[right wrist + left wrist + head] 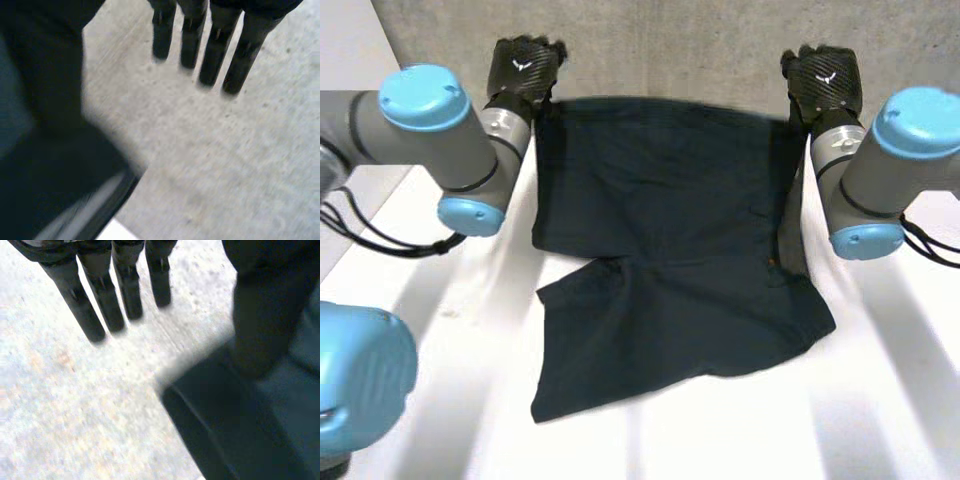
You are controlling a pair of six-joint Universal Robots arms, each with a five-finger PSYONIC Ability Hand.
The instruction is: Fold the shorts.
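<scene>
Dark navy shorts (670, 250) lie partly on the white table (720, 440), their far edge lifted between my two hands. My left hand (523, 68) holds up the far left corner. In its wrist view its fingers (100, 305) are straight and apart from the thumb (265, 315), with a corner of the shorts (250, 430) held at the thumb. My right hand (825, 80) is raised at the far right corner, with straight fingers (215, 50) and the thumb (50, 60) over the shorts' edge (50, 190). It holds that corner off the table.
A grey concrete wall (670, 45) rises just behind the table's far edge, close to both hands. Bare white tabletop shows in front of the shorts and to either side. My arms flank the cloth.
</scene>
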